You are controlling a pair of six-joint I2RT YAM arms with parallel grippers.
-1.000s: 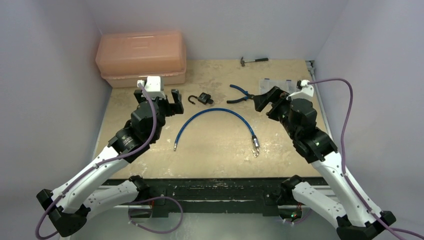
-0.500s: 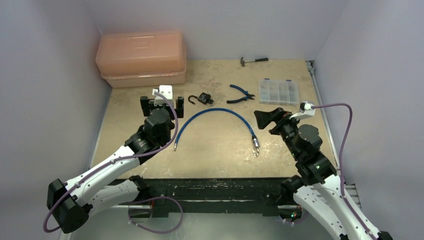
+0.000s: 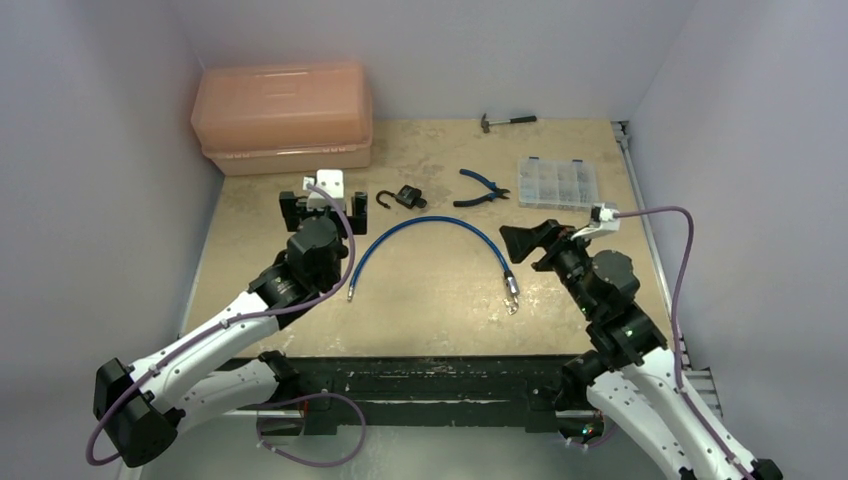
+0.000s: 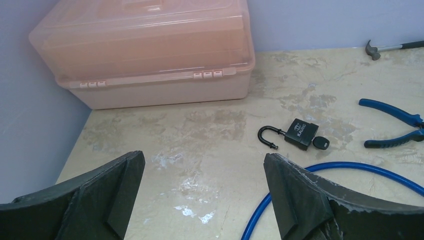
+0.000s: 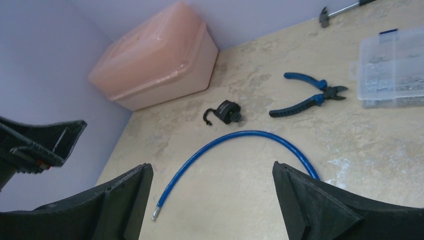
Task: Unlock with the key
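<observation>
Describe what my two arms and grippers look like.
The left arm and right arm: white lower links, black joints above, a purple cable looping along each, a white camera block at the wrist. The left gripper and right gripper: two broad black wedge-shaped fingers, edges scuffed.

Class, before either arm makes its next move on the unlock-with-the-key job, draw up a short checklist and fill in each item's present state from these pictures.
1. Jaws of the left gripper wide apart, holding nothing: ok.
2. Jaws of the right gripper wide apart, holding nothing: ok.
3. The key sits in the padlock, black head sticking out: ok.
4. The shackle has one end free of the body, so the lock looks open: ok.
5. The blue cable lies apart from the padlock: ok.
6. Key turned fully: cannot tell.
</observation>
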